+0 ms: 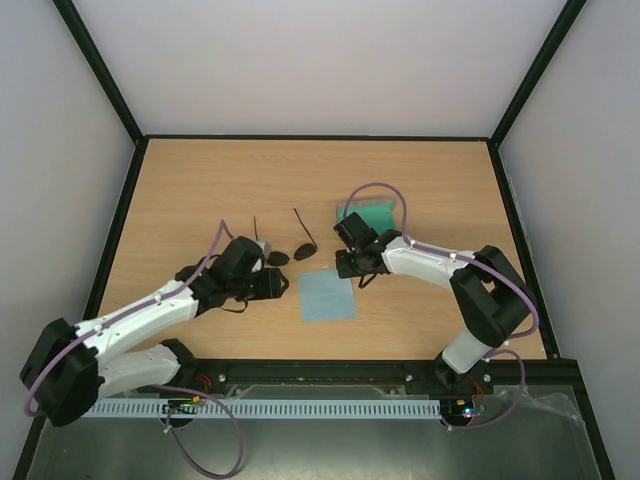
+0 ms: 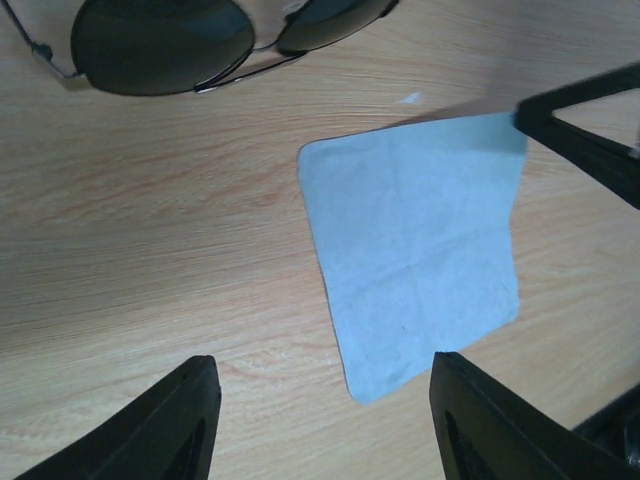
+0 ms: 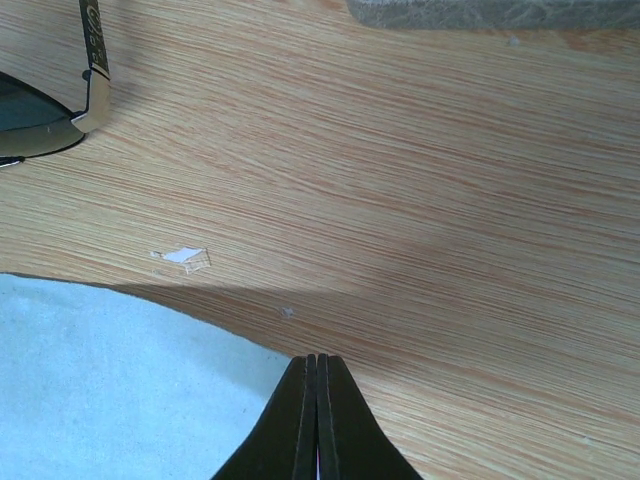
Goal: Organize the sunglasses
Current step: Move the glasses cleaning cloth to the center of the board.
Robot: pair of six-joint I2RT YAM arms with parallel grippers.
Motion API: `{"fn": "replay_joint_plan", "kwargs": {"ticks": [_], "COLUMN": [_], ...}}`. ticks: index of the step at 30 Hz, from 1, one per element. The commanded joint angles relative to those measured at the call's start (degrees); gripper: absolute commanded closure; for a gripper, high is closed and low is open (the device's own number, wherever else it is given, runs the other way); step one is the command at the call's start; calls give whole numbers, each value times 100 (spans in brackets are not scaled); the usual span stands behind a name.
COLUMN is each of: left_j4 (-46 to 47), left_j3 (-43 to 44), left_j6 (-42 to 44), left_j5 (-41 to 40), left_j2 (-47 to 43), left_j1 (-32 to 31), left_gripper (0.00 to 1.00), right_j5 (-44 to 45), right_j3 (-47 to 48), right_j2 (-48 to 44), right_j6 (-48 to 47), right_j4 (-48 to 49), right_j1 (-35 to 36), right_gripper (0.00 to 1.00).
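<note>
The left gripper point(image 2: 320, 425) is seen with its fingers spread and nothing between them but bare table point(image 1: 200, 190) and the near edge of the cloth point(image 2: 420, 250). Just beyond its fingertips, at the top of the left wrist view, the sunglasses point(image 2: 160, 45) are found lying on the wood, untouched by either arm. In the top view their temples are seen unfolded, pointing away from the arms. The right gripper point(image 3: 318, 362) is shown with its fingers pressed together at one corner of the cloth. That corner appears to be pinched between them, and the shadow along the cloth's edge suggests it is raised slightly. The cloth is otherwise spread flat between the two grippers, just beside the sunglasses. The case point(image 1: 372, 212) is set farther back, behind the right wrist, apart from the rest. The step in hand is judged to be an early one: the cloth is being dealt with by the right arm, and the sunglasses are not yet grasped. For the next move, the left fingers would have to be brought forward over the frame and closed on the bridge or rim rather than on a lens. Care is called for, since the thin wire could slip or bend.
</note>
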Motion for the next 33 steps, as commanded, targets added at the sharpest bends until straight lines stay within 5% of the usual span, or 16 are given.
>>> {"fn": "replay_joint_plan", "kwargs": {"ticks": [1, 9, 19, 33], "left_j4": [333, 666, 884, 699], "left_j3": [135, 614, 1199, 1564], "left_j6": [214, 350, 453, 548], "left_j5": [-24, -413, -671, -1332], "left_j2": [566, 1667, 2725, 3277], "left_j1": [-17, -227, -437, -578], "left_gripper": [47, 52, 71, 82], "right_j5": [20, -67, -142, -173], "right_j3": [5, -27, -200, -279], "right_j2": [43, 38, 16, -39], "right_j6": [-81, -46, 15, 51], "right_j4": [-284, -238, -96, -11], "right_j1": [2, 1, -1, 7], "right_gripper": [99, 99, 99, 99]}}
